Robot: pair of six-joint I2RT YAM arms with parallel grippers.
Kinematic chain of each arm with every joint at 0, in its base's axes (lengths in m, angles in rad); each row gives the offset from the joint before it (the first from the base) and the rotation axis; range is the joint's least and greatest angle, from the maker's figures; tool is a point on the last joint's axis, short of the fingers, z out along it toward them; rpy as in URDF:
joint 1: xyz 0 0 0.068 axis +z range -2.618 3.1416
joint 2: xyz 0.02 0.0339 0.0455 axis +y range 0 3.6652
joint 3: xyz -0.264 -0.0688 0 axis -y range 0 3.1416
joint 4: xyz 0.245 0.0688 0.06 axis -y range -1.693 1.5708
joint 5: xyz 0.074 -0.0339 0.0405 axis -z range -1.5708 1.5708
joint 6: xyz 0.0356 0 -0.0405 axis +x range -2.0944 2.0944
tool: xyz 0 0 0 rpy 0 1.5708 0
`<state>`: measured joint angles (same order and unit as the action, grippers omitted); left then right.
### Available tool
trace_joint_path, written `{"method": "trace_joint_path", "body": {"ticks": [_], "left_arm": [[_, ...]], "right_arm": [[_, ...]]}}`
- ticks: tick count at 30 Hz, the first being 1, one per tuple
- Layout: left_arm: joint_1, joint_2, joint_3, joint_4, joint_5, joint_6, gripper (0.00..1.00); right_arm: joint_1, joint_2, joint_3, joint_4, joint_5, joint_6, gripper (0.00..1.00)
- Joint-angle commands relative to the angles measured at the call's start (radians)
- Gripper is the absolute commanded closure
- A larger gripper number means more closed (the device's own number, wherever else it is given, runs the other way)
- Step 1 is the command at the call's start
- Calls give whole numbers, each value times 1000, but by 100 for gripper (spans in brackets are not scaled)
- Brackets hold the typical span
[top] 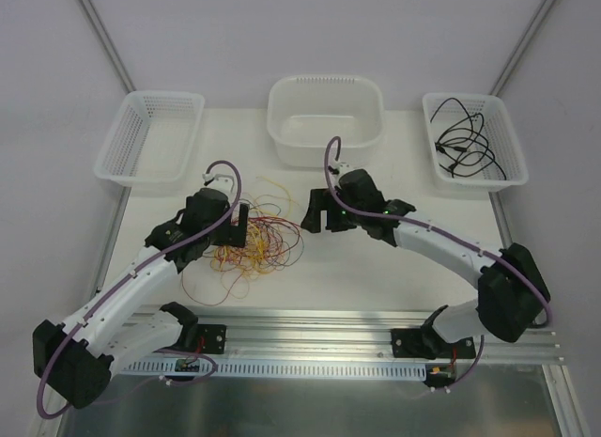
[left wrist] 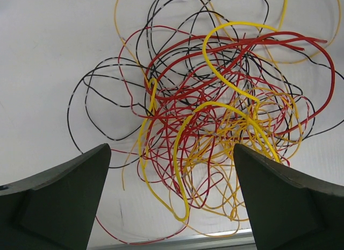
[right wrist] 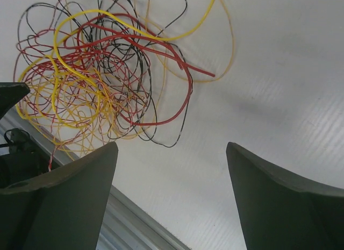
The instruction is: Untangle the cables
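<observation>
**Top external view.** The cable clump [top: 258, 244], a tangle of red, yellow and black wires, lies on the white tabletop [top: 376, 277]. It serves as the reference point below. The left gripper [top: 235, 228] sits at the left edge of the clump, over its outer loops. The right gripper [top: 317, 211] sits just to the right of the clump and slightly beyond it. 3 containers stand along the far side of the tabletop, well apart from the clump: a left basket [top: 122, 150], a middle tub [top: 324, 141] and a right basket [top: 502, 169]. The right basket holds separate black cables [top: 470, 146].

**Left wrist view.** The left gripper [left wrist: 171, 148] points down at the cable clump [left wrist: 215, 126]. Its jaws stand wide, 1 finger on each side of the clump's near part, and hold nothing. Whether they touch the wires cannot be told. Thick red and yellow strands cross over thinner black loops.

**Right wrist view.** The right gripper [right wrist: 172, 145] has its jaws wide and holding nothing, with only bare tabletop between them. The cable clump [right wrist: 97, 83] lies beyond the left finger, apart from it. 1 red wire end points away from the clump toward the right.
</observation>
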<state>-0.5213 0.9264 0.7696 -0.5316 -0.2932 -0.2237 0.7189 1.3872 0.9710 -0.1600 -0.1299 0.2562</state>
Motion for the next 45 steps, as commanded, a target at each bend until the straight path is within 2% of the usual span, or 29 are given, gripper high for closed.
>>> {"method": "trace_joint_path", "body": {"ticks": [1, 4, 9, 15, 18, 19, 21, 22, 24, 28, 35, 42, 45], "left_arm": [[15, 29, 5, 21, 65, 7, 1], [15, 74, 13, 19, 77, 3, 1], [14, 97, 13, 19, 75, -11, 2], [15, 132, 19, 18, 57, -8, 6], [18, 150, 22, 15, 51, -6, 8], [17, 158, 23, 12, 51, -6, 8], [18, 163, 23, 10, 49, -8, 8], [17, 164, 23, 7, 46, -9, 8], [17, 164, 23, 8, 43, -11, 8], [18, 169, 25, 5, 45, -14, 8], [20, 132, 30, 12, 157, -68, 7], [17, 103, -12, 142, 282, -209, 8], [11, 149, -70, 226, 344, -304, 10]], "right_arm": [[71, 85, 34, 114, 44, 67, 14], [146, 186, 103, 94, 104, 74, 14], [192, 340, 129, 155, 156, 132, 16], [229, 434, 167, 108, 277, 147, 24], [229, 437, 156, 64, 355, 143, 42], [229, 432, 155, 50, 374, 140, 54], [229, 411, 150, 2, 429, 124, 67], [229, 400, 150, -15, 447, 117, 83], [228, 357, 143, -70, 516, 89, 99], [214, 256, 101, -108, 578, 43, 99], [177, 151, 32, -76, 521, 25, 99], [174, 102, 1, -10, 420, 26, 99], [174, 90, -3, -3, 401, 29, 99]]}}
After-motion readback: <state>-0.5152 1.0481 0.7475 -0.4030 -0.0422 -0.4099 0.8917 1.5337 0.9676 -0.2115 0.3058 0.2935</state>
